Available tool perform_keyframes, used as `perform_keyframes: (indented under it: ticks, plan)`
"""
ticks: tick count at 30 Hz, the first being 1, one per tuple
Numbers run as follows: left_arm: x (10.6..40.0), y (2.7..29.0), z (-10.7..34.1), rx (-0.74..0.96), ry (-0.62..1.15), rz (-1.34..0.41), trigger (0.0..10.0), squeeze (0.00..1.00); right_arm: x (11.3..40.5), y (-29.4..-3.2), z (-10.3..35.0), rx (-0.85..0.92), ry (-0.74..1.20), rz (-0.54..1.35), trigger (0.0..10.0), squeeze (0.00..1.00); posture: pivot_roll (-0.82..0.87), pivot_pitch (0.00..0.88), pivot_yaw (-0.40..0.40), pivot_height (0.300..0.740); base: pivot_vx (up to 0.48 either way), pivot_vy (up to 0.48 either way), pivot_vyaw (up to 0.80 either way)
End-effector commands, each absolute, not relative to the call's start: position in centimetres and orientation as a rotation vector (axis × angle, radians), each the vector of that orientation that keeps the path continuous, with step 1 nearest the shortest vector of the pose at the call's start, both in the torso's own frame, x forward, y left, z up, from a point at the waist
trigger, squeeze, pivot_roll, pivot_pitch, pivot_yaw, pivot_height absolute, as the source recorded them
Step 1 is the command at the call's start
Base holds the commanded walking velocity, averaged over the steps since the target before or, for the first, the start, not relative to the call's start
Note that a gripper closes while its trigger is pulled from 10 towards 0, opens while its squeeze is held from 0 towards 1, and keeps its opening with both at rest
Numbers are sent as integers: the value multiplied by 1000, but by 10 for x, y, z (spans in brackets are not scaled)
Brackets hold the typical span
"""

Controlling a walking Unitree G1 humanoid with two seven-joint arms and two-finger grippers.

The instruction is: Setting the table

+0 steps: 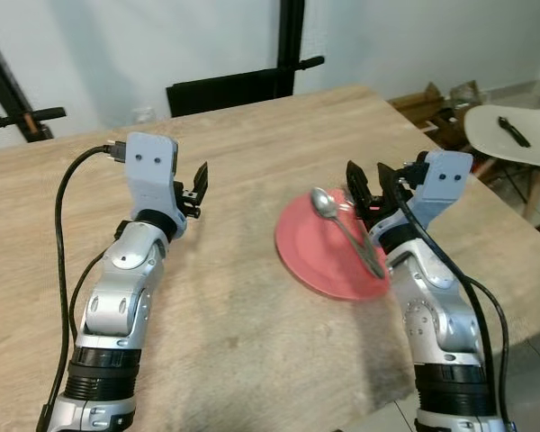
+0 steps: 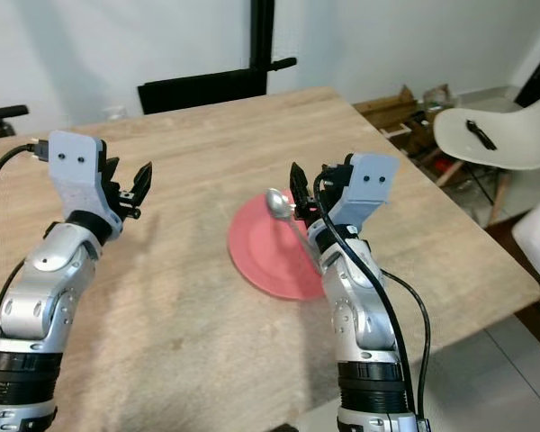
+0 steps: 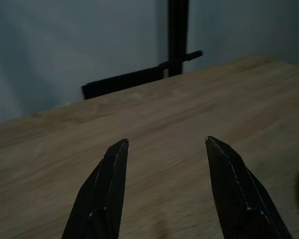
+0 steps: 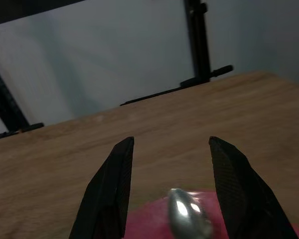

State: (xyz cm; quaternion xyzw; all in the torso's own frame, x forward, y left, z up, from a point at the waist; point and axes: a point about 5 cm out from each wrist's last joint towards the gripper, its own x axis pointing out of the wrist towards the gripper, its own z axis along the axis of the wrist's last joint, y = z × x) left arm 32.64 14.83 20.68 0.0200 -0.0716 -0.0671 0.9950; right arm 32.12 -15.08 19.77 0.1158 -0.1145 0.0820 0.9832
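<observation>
Red plate (image 1: 317,255), silver spoon (image 1: 346,233) lying across

A broad, pale wooden table with a light grain (image 1: 252,162) fills the middle of the room. Behind its far edge stands a dark chair back (image 1: 225,90), against a plain white wall (image 1: 117,45). A black upright stand with a side arm (image 1: 291,45) rises there too. To the right sits a white moulded plastic chair (image 2: 495,135), beside some cluttered cardboard boxes (image 1: 436,103) on the grey floor (image 2: 522,360).
</observation>
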Motion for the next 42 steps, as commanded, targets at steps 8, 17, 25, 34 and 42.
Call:
perform_keyframes:
  ticks: [8,17,25,34,42]
  plan:
    - [327,147,204,47,-119,-145,10000,0,322,-157,195,247,-219,121,10000,0,-116,7,37,740,0,0,482]
    - [328,147,205,53,-122,-149,10000,0,321,-157,197,261,-232,120,10000,0,-119,11,42,740,0,0,0]
    - [329,149,202,62,-105,-129,10000,0,320,-155,197,261,-233,130,10000,0,-119,13,42,740,255,-304,0]
    - [329,149,203,54,-107,-131,10000,0,320,-155,197,262,-231,133,10000,0,-120,13,43,740,294,-349,0]
    - [328,147,204,51,-114,-139,10000,0,320,-155,197,261,-229,135,10000,0,-120,14,41,740,213,-255,0]
